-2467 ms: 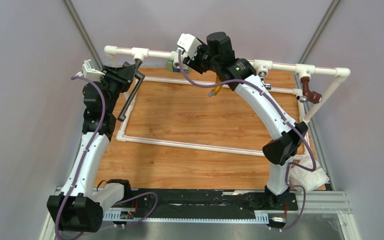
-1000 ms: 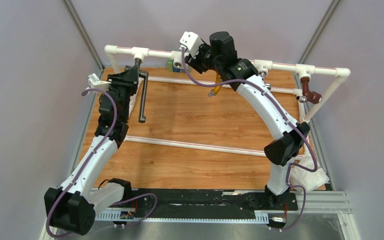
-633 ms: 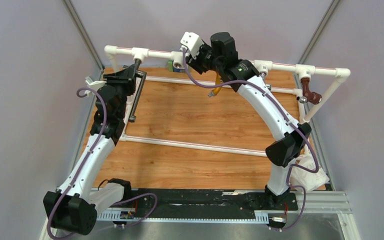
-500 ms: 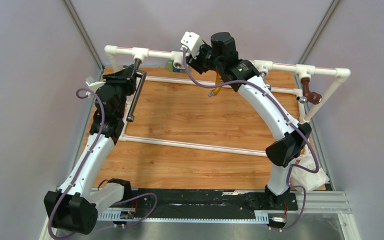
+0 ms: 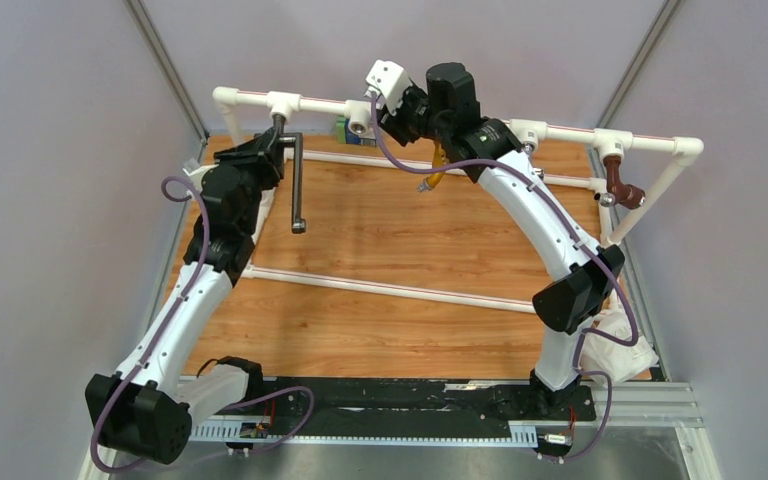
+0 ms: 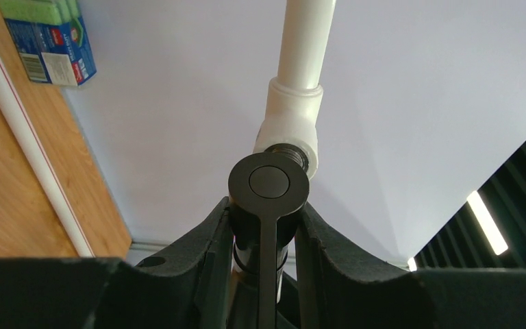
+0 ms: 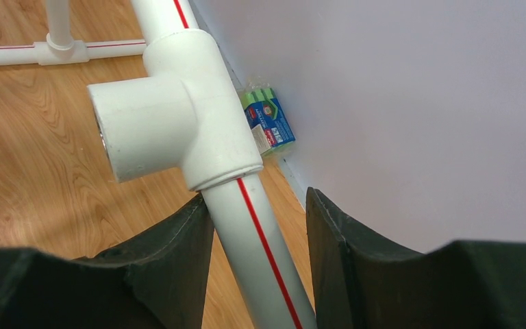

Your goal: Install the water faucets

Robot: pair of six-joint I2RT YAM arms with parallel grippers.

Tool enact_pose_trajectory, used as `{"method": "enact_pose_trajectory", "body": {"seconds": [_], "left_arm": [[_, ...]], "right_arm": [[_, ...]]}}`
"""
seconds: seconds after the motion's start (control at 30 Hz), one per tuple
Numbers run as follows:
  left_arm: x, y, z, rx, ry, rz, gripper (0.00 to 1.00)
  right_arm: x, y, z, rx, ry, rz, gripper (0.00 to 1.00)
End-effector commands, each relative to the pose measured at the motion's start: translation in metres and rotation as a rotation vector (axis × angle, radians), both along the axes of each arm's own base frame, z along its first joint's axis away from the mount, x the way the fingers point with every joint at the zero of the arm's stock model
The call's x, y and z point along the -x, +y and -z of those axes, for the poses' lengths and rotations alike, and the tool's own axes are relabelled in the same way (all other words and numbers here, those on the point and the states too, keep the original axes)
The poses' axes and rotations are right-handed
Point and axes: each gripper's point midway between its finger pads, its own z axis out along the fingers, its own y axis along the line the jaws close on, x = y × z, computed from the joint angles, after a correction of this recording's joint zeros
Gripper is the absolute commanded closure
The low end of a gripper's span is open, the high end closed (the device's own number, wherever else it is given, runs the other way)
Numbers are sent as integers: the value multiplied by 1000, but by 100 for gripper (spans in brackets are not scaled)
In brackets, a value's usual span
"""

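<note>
Where the white plastic pipe frame (image 5: 565, 133) runs along the far edge of the wooden table (image 5: 410, 240), the left gripper (image 6: 267, 205) is clenched on the long dark grey metal faucet (image 5: 299, 190). Its fingers (image 6: 209, 233) press both sides of the body just below the round end cap. The faucet's threaded end meets the socket of the far-left white tee fitting (image 6: 290, 127) (how deep it sits I cannot tell), and its straight tube reaches toward the near side above the boards. Further right, the right gripper (image 7: 257, 202) straddles the red-striped white pipe (image 7: 274, 288) just beside a second white tee (image 7: 171, 116). One finger lies against the pipe, but whether the jaws clamp it I cannot tell. A green-and-blue packet (image 7: 266, 123) lies by the far wall.
</note>
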Motion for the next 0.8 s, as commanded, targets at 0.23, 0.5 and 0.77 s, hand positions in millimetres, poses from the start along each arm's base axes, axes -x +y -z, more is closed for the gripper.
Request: {"method": "enact_pose_trajectory", "body": {"seconds": [0.23, 0.5, 0.77], "left_arm": [[17, 4, -69, 102, -156, 62, 100], [13, 3, -82, 101, -168, 92, 100], [13, 1, -104, 83, -197, 105, 100]], "right_arm": [[18, 4, 12, -128, 165, 28, 100], [20, 5, 9, -134, 163, 17, 100], [21, 7, 12, -135, 172, 7, 100]]}}
